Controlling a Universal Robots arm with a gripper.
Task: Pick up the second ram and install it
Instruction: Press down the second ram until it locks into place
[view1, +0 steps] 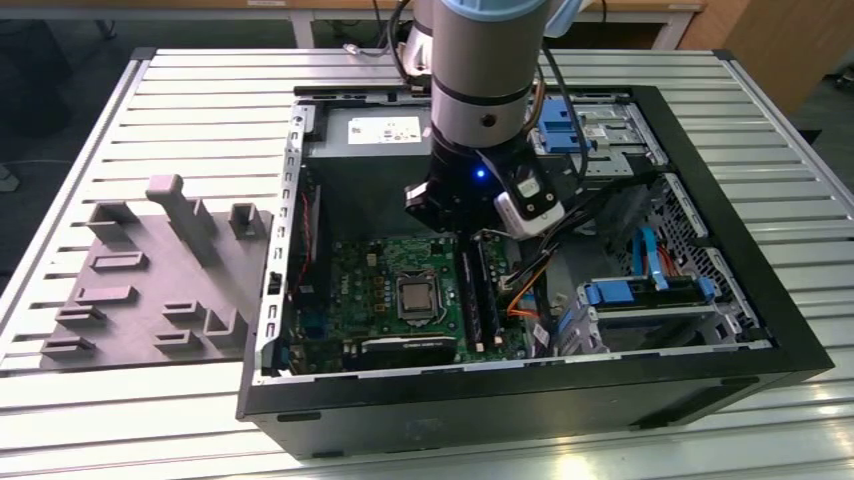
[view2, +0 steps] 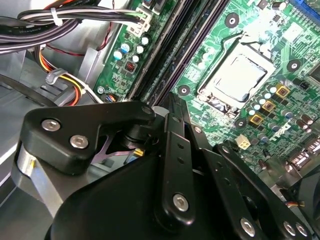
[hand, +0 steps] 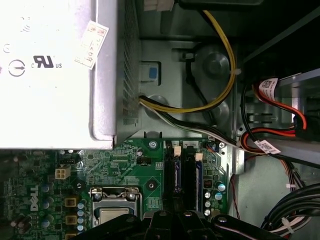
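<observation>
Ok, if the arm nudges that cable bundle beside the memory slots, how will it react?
Probably floppy: the cable bundle runs in loose curves, so should bend aside. The zip tie likely moves it as one. Its plug sits in the board, so hard pushes may strain it.

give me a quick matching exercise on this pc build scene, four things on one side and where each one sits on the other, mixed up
Things:
1. grey plastic fixture block with upright posts
2. square silver processor socket
3. blue drive-bay brackets
4. black gripper

Places:
A. on the green motherboard
B. on the slatted metal table, outside the black computer case
C. over the long black memory slots
D. inside the case, at the exterior view's right

Pairs: 1-B, 2-A, 3-D, 4-C
</observation>
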